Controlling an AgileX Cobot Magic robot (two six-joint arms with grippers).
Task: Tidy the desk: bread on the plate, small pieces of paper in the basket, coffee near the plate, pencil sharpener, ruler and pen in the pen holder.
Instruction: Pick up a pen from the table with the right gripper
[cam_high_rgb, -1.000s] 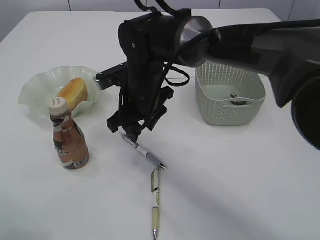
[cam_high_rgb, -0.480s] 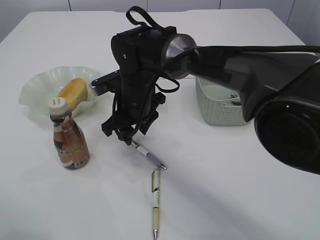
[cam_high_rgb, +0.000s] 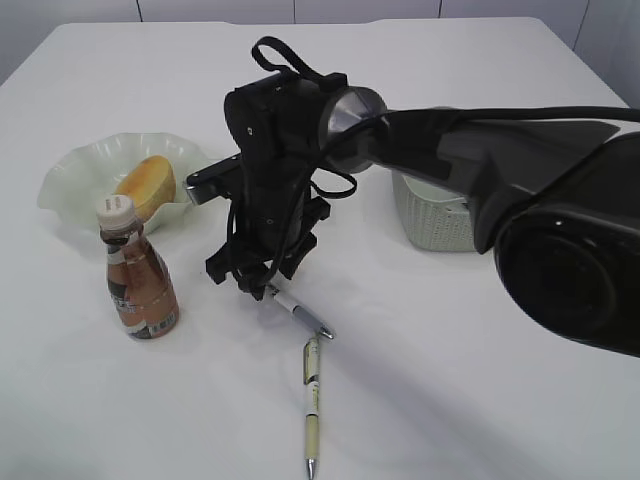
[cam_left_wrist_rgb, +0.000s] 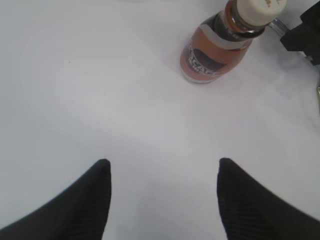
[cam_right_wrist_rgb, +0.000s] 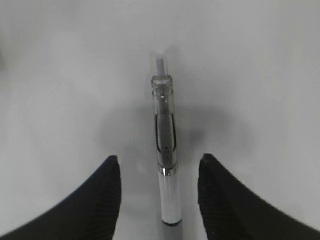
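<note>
The right gripper hangs low over the middle of the tabletop, its jaws partly spread with a white pen lying flat between them; the fingers stand clear of the barrel on both sides, so nothing is held. A second pen, cream-coloured, lies just beyond the white one's tip, pointing toward the near edge. The coffee bottle stands upright toward the left edge, directly in front of the wavy-rimmed plate, which carries the bread. The pale basket sits right of centre, mostly hidden behind the arm (its contents cannot be made out from here). The left gripper hovers spread wide over bare tabletop, empty, with the bottle well ahead of it.
</note>
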